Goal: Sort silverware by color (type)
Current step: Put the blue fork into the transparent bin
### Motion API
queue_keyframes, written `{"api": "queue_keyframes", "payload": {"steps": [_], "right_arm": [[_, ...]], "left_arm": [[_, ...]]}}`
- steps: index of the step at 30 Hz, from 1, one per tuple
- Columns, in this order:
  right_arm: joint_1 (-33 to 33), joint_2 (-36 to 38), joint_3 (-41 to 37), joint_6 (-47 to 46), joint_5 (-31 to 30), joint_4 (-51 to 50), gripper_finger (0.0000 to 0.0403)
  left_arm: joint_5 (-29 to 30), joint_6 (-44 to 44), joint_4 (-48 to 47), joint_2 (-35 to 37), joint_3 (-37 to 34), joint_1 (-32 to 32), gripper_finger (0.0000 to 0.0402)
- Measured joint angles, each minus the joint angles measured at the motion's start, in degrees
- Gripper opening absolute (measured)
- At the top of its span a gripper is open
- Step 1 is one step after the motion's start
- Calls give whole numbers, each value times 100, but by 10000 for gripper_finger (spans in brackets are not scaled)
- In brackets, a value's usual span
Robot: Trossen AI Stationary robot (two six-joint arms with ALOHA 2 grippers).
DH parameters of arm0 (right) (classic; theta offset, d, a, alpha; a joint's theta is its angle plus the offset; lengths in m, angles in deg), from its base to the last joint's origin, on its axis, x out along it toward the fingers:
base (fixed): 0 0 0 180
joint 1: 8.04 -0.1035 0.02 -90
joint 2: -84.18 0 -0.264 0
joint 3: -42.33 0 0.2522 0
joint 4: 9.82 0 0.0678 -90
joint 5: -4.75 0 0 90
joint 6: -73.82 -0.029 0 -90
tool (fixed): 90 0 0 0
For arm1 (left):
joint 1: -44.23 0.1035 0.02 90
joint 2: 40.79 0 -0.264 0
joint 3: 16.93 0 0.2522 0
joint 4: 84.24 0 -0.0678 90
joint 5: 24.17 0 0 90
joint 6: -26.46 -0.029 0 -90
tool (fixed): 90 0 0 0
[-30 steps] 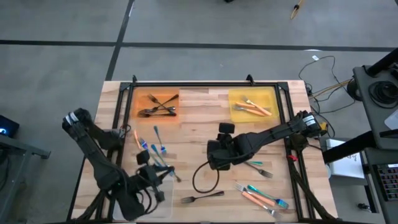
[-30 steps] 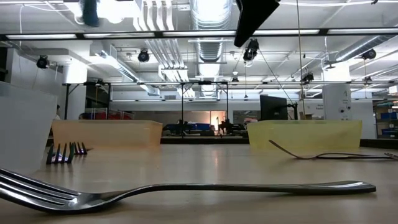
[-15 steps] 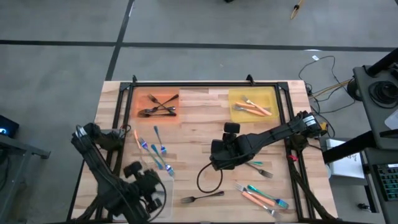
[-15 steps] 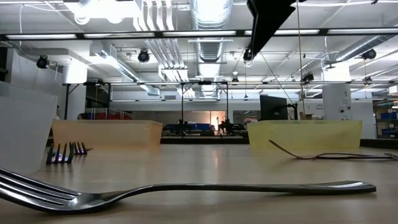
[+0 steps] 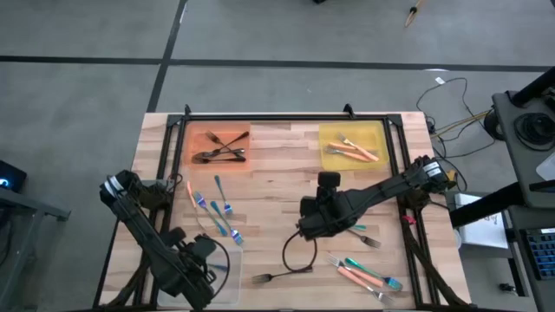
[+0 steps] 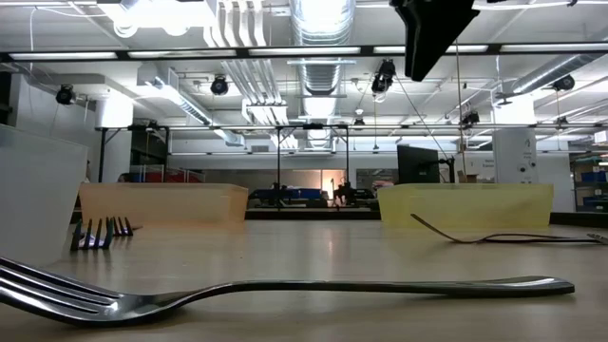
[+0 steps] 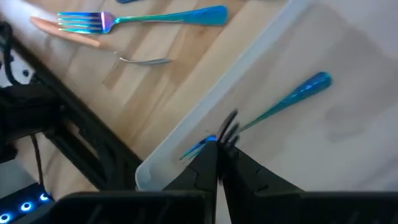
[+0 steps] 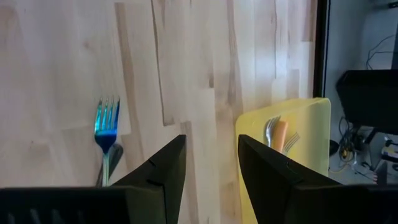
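My left gripper (image 5: pixel 206 258) points steeply down over the clear tray (image 5: pixel 229 279) at the near left, shut on a blue-teal fork (image 7: pixel 283 102). My right gripper (image 8: pixel 211 169) stands open above mid-table, nothing between its fingers. More blue-teal forks (image 5: pixel 217 208) lie on the wood left of centre. Dark grey forks (image 5: pixel 218 149) lie in the orange tray (image 5: pixel 198 139). Orange-handled ones (image 5: pixel 354 151) lie in the yellow tray (image 5: pixel 329 137). A grey fork (image 6: pixel 285 290) lies flat near the front edge. Mixed silverware (image 5: pixel 368 273) lies at the near right. My left gripper pinches the blue-teal fork near its tine end (image 7: pixel 227 132) between its two shut fingers, coming from above. Its dark tines show at the fingertips; another blue-teal fork lies in the clear tray. Whether the held fork touches the tray, I cannot tell.
A black cable loop (image 5: pixel 299 256) hangs from my right gripper. Two forks (image 5: pixel 364 234) lie right of it. A black frame (image 5: pixel 286 120) edges the table. The clear tray's rim (image 7: pixel 205 118) runs just beside my left fingers.
My left gripper has tipped from nearly level to steeply downward and sunk over the clear tray, carrying the blue-teal fork, which now is over the tray. My right gripper has drifted a little toward the table's right edge, still open.
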State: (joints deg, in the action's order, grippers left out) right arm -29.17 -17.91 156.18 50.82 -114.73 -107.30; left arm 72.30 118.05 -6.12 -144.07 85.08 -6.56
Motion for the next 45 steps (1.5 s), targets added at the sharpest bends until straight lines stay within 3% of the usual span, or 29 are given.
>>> {"api": "queue_keyframes", "payload": {"steps": [5,14,24,26,30,33,37,40,45], "right_arm": [[0,1,0,10,239,-15,137],[0,56,0,-67,553,-370,137],[0,263,0,-297,552,-508,137],[0,364,-5,-405,575,-635,137],[-42,629,-110,-684,1256,-446,137],[-213,751,-499,-932,1641,-294,137],[-363,910,-1310,-1371,1663,-178,137],[-332,1091,-2011,-1417,1775,463,137],[41,1205,-2924,-947,2480,2024,137]], "left_arm": [[-69,-161,192,-54,116,2,7],[-1180,-193,657,-288,114,-95,63],[-903,-385,945,-541,109,-172,74],[-478,-388,955,-541,112,-182,74],[1158,-525,1003,-541,311,-168,74],[2473,-841,1014,-541,531,-173,74],[3973,-1207,1010,-534,718,-172,75],[4476,-1422,993,-518,743,-155,75],[4604,-1549,981,-473,739,-89,75]]}}
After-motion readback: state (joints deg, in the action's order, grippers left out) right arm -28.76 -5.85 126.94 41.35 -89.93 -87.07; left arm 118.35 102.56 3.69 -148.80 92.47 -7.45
